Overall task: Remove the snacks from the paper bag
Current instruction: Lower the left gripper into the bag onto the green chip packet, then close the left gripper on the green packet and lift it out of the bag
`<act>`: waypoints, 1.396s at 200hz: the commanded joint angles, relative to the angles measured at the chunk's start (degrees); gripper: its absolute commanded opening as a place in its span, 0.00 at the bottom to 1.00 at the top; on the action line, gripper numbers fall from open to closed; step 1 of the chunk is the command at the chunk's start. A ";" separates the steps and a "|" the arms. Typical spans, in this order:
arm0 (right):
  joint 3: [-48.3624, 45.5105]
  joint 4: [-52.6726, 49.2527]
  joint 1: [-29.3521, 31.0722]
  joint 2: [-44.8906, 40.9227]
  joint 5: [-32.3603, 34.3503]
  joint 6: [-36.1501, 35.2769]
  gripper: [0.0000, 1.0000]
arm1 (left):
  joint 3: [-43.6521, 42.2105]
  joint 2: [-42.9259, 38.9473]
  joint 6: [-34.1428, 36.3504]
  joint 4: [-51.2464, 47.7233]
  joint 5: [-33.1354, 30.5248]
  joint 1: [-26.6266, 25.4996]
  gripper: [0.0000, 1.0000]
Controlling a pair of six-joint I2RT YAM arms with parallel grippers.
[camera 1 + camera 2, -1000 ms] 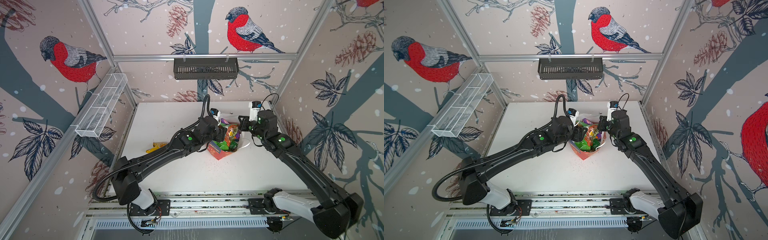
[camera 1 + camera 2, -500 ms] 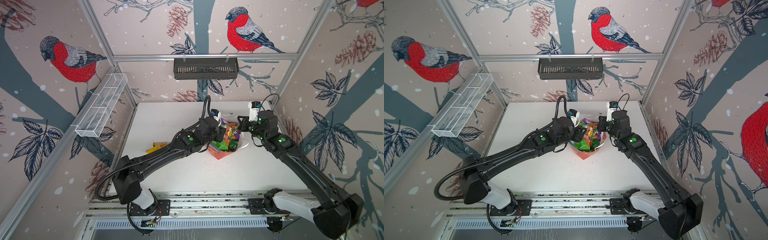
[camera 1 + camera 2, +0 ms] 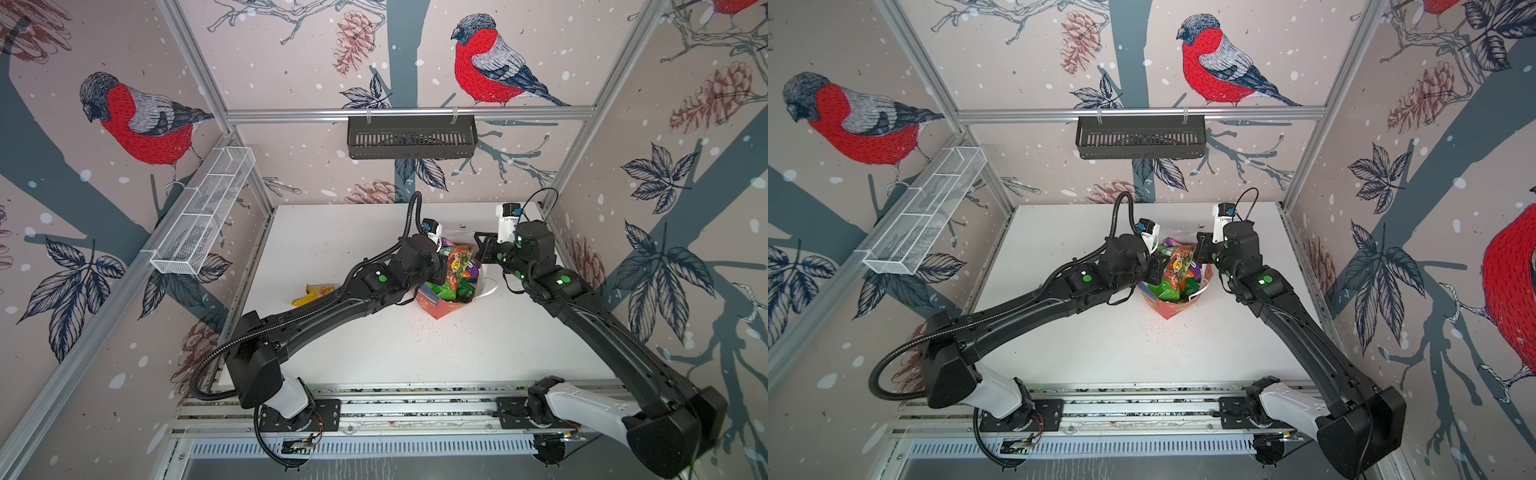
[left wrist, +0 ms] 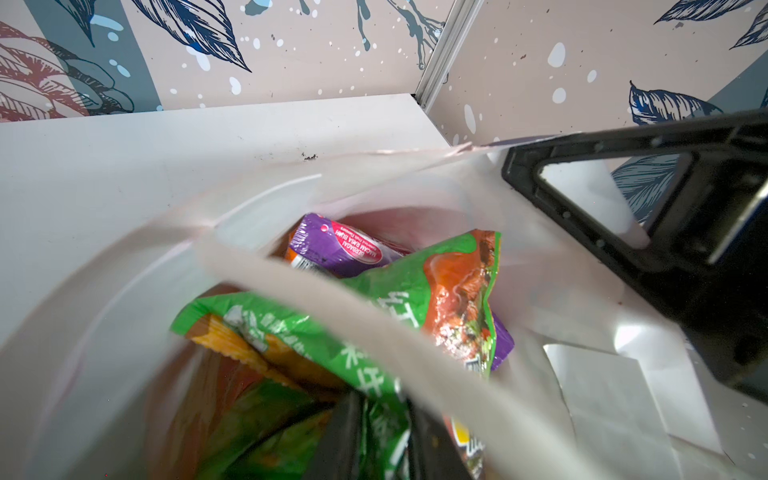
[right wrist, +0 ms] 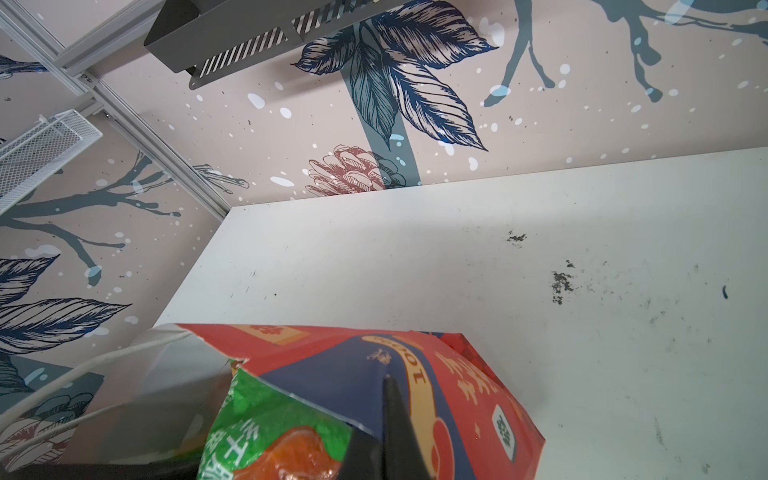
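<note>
Left of centre in a top view, a yellow packet [image 3: 314,292] lies loose on the desk [image 3: 374,345], well apart from the bag [image 3: 436,303]. Just right of it the left pincer [image 4: 384,440] reaches down into the bag mouth, its jaws nipped on the crinkled edge of a green-red packet [image 4: 449,282]. That packet is glossy foil and sits on top of the heap, with a purple packet [image 4: 332,245] behind it and orange and green ones below.

The bag stands at mid-frame, red outside and white inside, and looks nearly full. At its right rim the right pincer [image 5: 376,436] is clamped on the wall, steadying it.

The white handle [image 4: 282,278] crosses right over the gripped packet, so a straight lift could catch on it and drag the bag up or tip it. The hold is only on a slick edge and could slip.
</note>
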 commanded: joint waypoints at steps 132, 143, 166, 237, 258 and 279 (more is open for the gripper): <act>-0.90 7.16 0.08 -0.44 1.27 1.24 0.00 | -2.90 -3.79 -1.32 1.51 -1.50 -0.05 0.00; -0.90 7.13 0.07 -0.40 1.22 1.19 0.00 | -3.22 -4.25 -1.56 1.60 -1.89 0.01 0.00; -0.90 7.12 0.00 -0.40 1.47 1.28 0.00 | -3.60 -5.03 -1.33 1.96 -2.25 -0.01 0.00; -1.08 6.49 -0.04 -0.23 4.27 1.02 0.00 | -8.99 -11.22 -3.68 11.85 4.19 -0.05 0.00; -1.08 6.51 0.00 -0.09 4.30 1.02 0.00 | -9.71 -12.79 -2.97 13.29 4.41 -0.01 0.00; -1.08 6.46 0.00 0.00 4.42 1.02 0.00 | -10.24 -14.04 -2.24 12.96 2.62 -0.03 0.00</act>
